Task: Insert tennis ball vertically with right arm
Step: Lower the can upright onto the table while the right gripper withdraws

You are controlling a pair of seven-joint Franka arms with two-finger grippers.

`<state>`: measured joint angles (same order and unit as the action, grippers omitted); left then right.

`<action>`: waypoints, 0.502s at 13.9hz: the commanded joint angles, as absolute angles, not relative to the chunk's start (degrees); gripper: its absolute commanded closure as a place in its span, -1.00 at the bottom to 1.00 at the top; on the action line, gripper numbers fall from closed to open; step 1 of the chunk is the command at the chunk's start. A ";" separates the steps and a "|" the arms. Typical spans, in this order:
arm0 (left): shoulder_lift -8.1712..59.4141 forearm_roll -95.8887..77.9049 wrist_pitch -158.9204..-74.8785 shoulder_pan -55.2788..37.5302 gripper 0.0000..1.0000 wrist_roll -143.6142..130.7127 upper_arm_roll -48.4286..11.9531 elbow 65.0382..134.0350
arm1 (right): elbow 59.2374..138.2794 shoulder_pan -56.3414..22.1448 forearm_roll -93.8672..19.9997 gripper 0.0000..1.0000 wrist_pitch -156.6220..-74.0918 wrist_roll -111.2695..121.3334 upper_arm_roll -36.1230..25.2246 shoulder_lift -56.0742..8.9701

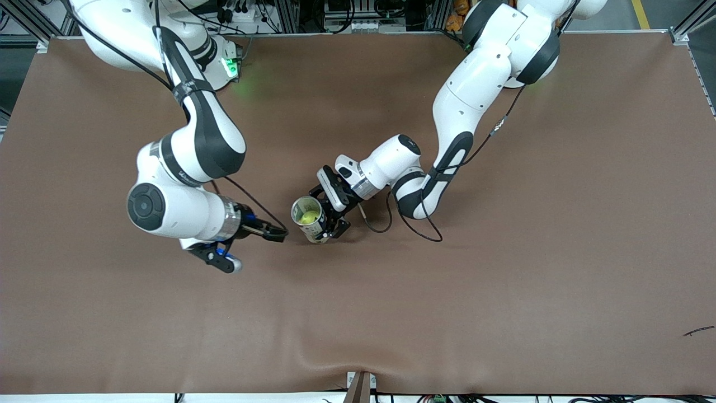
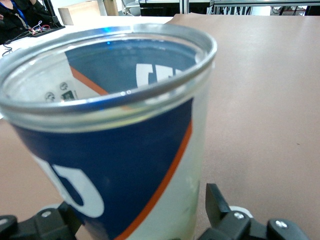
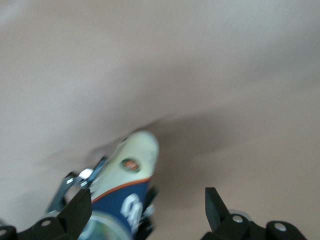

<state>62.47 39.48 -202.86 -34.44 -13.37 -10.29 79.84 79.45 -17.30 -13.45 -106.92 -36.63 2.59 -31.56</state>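
A clear tennis-ball can [image 1: 311, 220] with a blue, white and orange label is tilted, its open mouth turned up and toward the right arm's end of the table. A yellow-green tennis ball [image 1: 307, 216] lies inside it. My left gripper [image 1: 334, 219] is open around the can's side; in the left wrist view the can [image 2: 115, 150] fills the space between its fingers [image 2: 219, 207]. My right gripper [image 1: 273, 231] is open and empty, just beside the can's mouth. In the right wrist view the can [image 3: 125, 195] shows between its open fingers [image 3: 214, 205].
The brown table mat [image 1: 503, 268] spreads around both arms. A black cable [image 1: 417, 226] loops from the left arm onto the mat beside the can. A small dark mark [image 1: 698, 331] lies near the left arm's end.
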 commanded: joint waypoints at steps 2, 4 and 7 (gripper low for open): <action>62.14 40.25 -203.56 -33.75 -1.00 -14.15 -10.37 80.94 | 81.56 -13.99 -3.54 -1.00 -103.64 -24.73 2.90 -26.56; 61.27 40.25 -203.55 -32.87 -1.00 -14.24 -10.46 84.01 | 85.76 -11.88 -3.08 -1.00 -102.66 -18.40 2.90 -21.56; 60.73 40.34 -203.55 -31.29 -1.00 -14.68 -10.72 87.27 | 93.32 -7.14 -3.08 -1.00 -102.57 -8.47 2.90 -13.30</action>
<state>62.45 39.48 -202.87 -32.56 -13.54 -10.35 83.87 84.61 -10.30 -4.10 -101.75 -14.28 2.12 -21.53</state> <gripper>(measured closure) 0.000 0.000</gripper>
